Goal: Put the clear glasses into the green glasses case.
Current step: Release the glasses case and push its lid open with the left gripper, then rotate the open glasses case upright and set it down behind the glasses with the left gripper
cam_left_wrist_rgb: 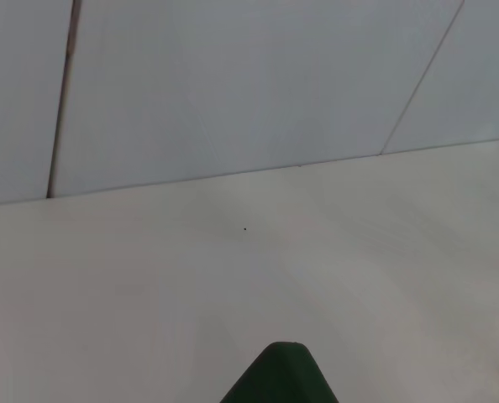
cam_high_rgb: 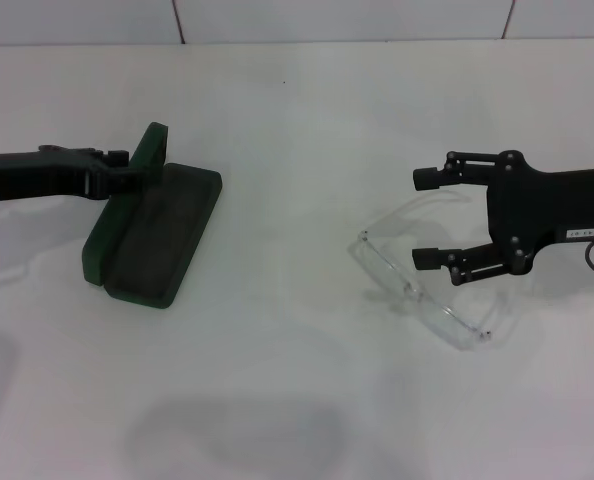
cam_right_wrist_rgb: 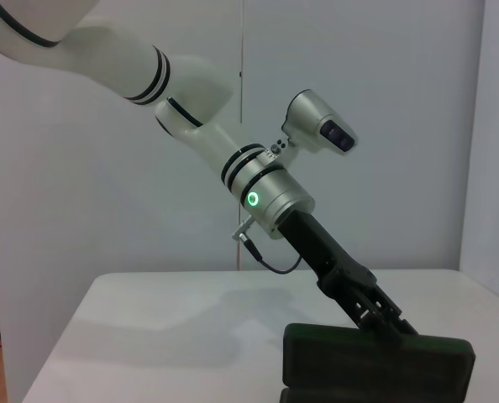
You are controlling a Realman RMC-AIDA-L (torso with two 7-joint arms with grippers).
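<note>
The green glasses case (cam_high_rgb: 157,235) lies open on the left of the white table, its lid (cam_high_rgb: 149,150) raised. My left gripper (cam_high_rgb: 125,168) is closing on the lid's top edge; the right wrist view shows that gripper (cam_right_wrist_rgb: 391,326) above the case (cam_right_wrist_rgb: 375,363). A green corner of the lid (cam_left_wrist_rgb: 279,379) shows in the left wrist view. The clear glasses (cam_high_rgb: 417,290) rest on the table at the right. My right gripper (cam_high_rgb: 427,218) is open just above them, its fingers either side of the far clear arm.
The white table (cam_high_rgb: 297,380) meets a tiled wall (cam_high_rgb: 337,18) at the back. Bare tabletop lies between the case and the glasses. The left arm (cam_right_wrist_rgb: 258,193) slopes down toward the case from above.
</note>
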